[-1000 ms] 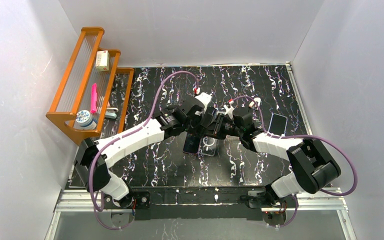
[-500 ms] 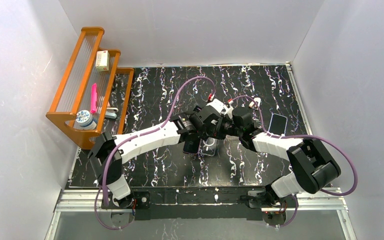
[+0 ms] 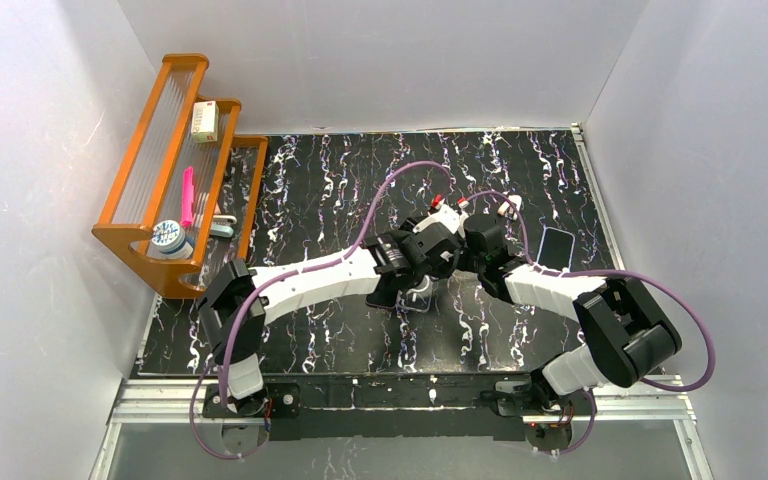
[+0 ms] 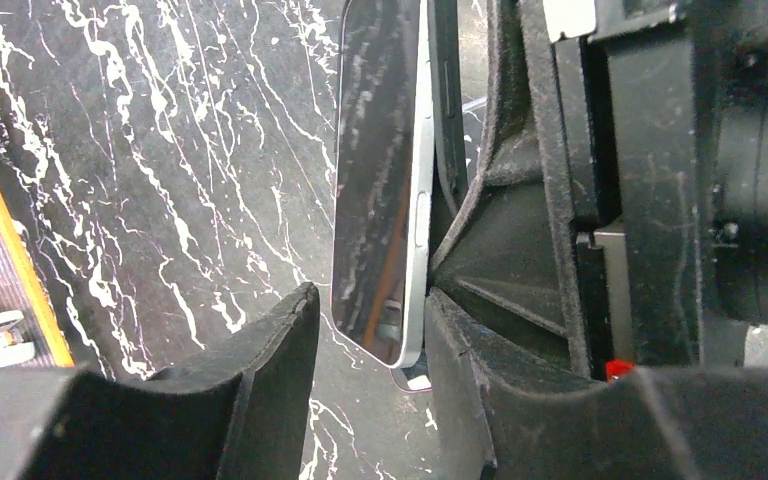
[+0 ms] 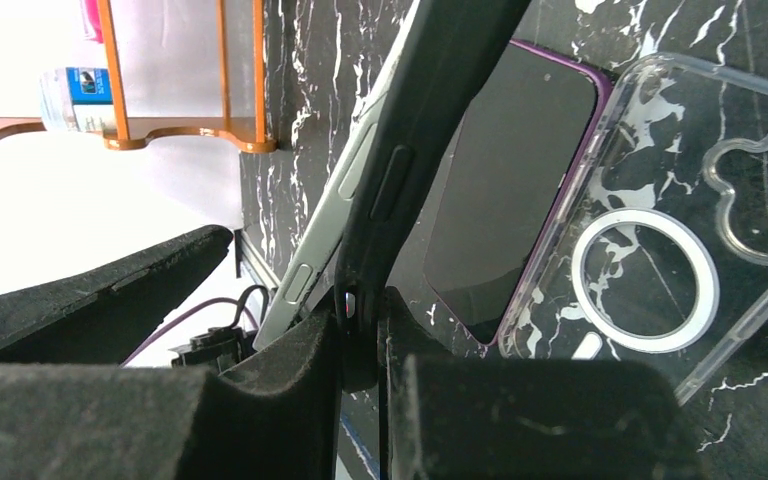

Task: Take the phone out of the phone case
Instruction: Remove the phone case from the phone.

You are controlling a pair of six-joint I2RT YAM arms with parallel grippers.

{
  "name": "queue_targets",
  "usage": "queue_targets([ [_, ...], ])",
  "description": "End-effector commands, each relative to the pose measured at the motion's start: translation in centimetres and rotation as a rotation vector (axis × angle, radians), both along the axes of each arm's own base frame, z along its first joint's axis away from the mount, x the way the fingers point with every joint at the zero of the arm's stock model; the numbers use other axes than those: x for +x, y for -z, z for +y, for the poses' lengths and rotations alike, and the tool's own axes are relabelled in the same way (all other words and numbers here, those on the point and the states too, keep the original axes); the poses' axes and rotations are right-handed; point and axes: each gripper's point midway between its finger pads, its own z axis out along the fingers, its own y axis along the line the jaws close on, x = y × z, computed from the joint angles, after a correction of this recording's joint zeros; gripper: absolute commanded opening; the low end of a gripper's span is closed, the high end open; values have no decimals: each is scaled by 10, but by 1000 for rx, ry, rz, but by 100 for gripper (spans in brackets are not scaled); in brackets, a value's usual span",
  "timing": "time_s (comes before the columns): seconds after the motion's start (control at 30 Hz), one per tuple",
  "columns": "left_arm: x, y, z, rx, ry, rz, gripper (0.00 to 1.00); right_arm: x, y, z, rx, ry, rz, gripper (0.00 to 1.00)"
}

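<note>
My right gripper [image 5: 360,330] [image 3: 452,258] is shut on the edge of a black phone case [image 5: 430,100] and holds it upright above the table. A silver-edged phone [image 5: 345,190] leans out of the case on one side. In the left wrist view the phone [image 4: 380,180] stands edge-on with the case [image 4: 448,100] behind it. My left gripper [image 4: 370,310] [image 3: 422,262] is open and straddles the phone's lower corner. Its right finger [image 4: 460,380] is next to the phone's edge and its left finger [image 4: 280,350] stands apart.
A purple phone [image 5: 510,190] [image 3: 384,292] and a clear case with a ring [image 5: 680,230] [image 3: 418,296] lie on the table under the grippers. Another dark phone [image 3: 556,247] lies to the right. An orange rack [image 3: 175,170] with small items stands at the back left.
My left arm has swung right, toward the right gripper, and its fingers now straddle the phone's corner. The right arm has stayed in place with the case.
</note>
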Motion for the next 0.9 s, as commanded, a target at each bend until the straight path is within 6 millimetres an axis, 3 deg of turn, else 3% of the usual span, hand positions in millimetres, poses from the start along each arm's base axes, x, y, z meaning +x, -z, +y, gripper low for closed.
queue_targets([
  [0.0, 13, 2, 14, 96, -67, -62, 40, 3, -67, 19, 141, -48, -147, 1],
  [0.5, 21, 28, 2, 129, -75, -60, 23, -1, -89, 23, 180, -48, -188, 1],
  [0.7, 16, 24, 0, 90, -55, -42, 0, 5, -86, 18, 160, 8, -182, 1],
  [0.87, -2, 15, -4, 42, -13, -24, 0, 20, -75, 10, 117, 109, -156, 1],
])
